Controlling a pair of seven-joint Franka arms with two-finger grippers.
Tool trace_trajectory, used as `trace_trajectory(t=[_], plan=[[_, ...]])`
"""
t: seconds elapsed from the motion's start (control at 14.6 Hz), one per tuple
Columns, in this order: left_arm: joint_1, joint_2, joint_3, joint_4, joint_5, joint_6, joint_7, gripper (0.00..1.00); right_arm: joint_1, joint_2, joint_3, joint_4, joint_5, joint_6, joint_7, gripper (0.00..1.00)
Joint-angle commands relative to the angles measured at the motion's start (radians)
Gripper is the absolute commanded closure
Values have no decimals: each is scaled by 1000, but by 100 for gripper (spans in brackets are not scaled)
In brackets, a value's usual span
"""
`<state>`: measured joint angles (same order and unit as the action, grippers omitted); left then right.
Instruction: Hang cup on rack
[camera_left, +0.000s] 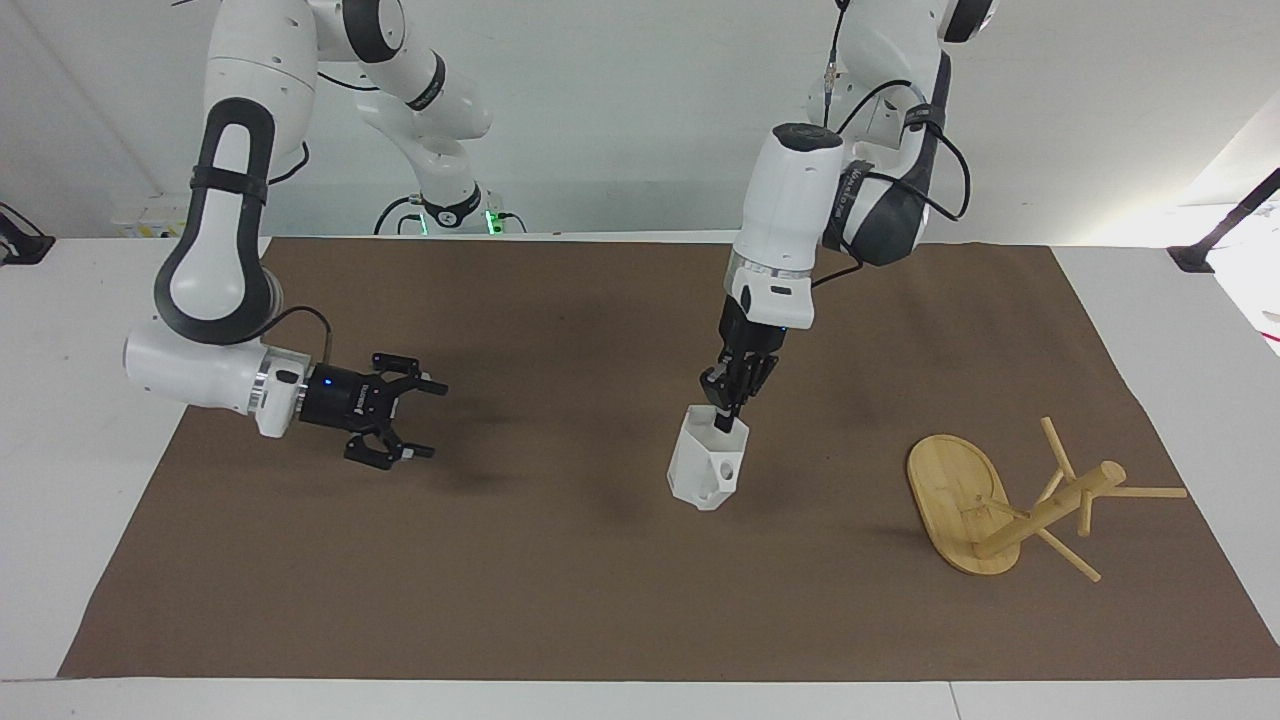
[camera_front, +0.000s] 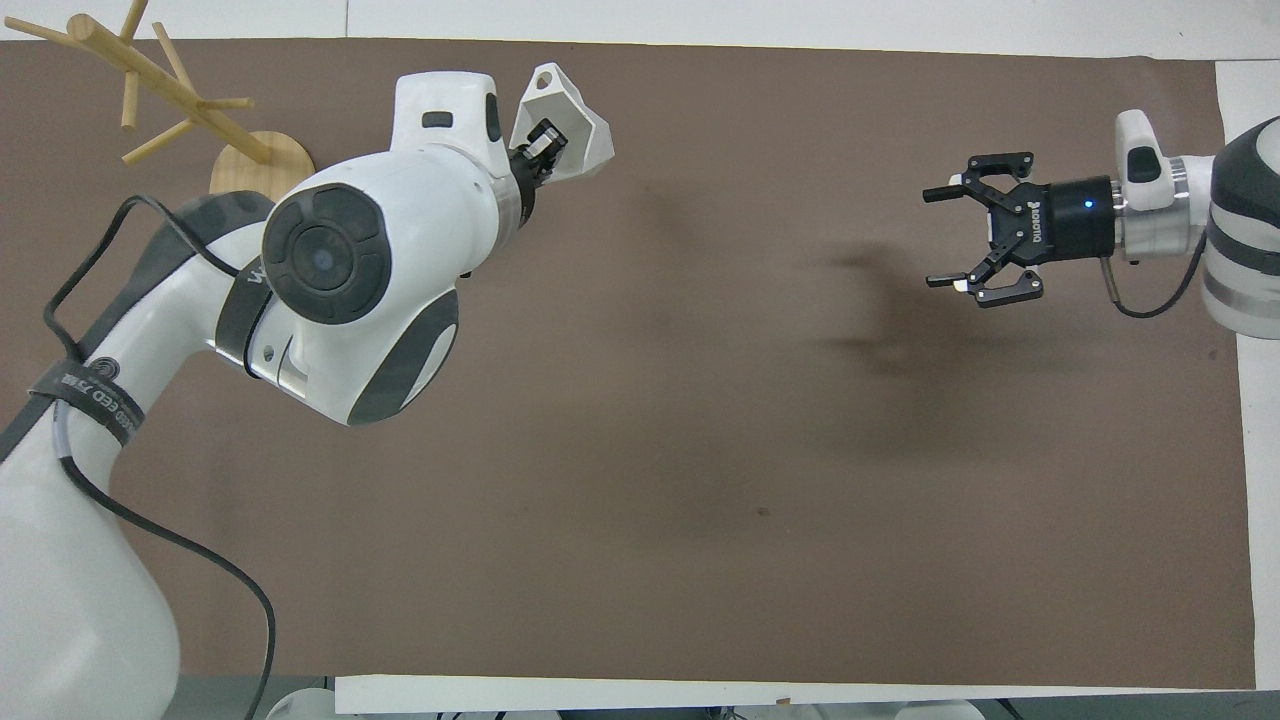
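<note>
The white faceted cup (camera_left: 705, 470) hangs from my left gripper (camera_left: 727, 412), which is shut on its rim with one finger inside. The cup is upright, in the air over the brown mat, well clear of it. Its handle with the round hole points away from the robots. It also shows in the overhead view (camera_front: 578, 135) at the left gripper (camera_front: 541, 146). The bamboo rack (camera_left: 1040, 508) stands upright toward the left arm's end of the table, its oval base (camera_left: 945, 490) flat on the mat, apart from the cup. My right gripper (camera_left: 420, 420) is open and empty over the mat toward the right arm's end.
The brown mat (camera_left: 560, 600) covers most of the white table. The rack's thin pegs (camera_left: 1150, 492) stick out sideways and upward, and its post (camera_front: 130, 65) shows at the overhead view's corner. The left arm's forearm (camera_front: 340, 280) hides the mat beneath it in that view.
</note>
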<state>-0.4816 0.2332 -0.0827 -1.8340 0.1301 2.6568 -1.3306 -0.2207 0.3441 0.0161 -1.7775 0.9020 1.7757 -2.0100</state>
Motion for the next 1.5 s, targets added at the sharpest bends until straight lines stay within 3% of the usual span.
trace_trajectory(t=[0.0, 0.27, 0.41, 0.55, 0.68, 0.82, 1.02, 1.16, 1.43], plan=[[92, -84, 1, -224, 23, 281, -9, 100, 14, -121, 11, -16, -239, 105, 222, 0], [219, -137, 0, -480, 141, 651, -5, 100, 11, -131, 11, -13, -394, 216, 402, 0], [245, -127, 1, -513, 146, 738, 2, 100, 9, -131, 8, -2, -446, 267, 485, 0], [270, -137, 1, -592, 146, 828, 83, 100, 4, -148, 7, 48, -568, 245, 629, 0], [310, -140, 1, -620, 146, 847, 114, 100, 10, -171, 7, 101, -700, 167, 709, 0], [334, -132, 0, -604, 148, 847, 116, 100, 11, -186, 10, 191, -787, 11, 918, 0], [353, -126, 0, -590, 157, 847, 117, 100, 17, -189, 13, 372, -813, -302, 1370, 0], [379, -126, 0, -594, 169, 847, 117, 100, 20, -188, 33, 450, -859, -447, 1674, 0], [439, -123, 0, -587, 224, 844, 119, 100, 18, -201, 38, 498, -891, -588, 1849, 0]])
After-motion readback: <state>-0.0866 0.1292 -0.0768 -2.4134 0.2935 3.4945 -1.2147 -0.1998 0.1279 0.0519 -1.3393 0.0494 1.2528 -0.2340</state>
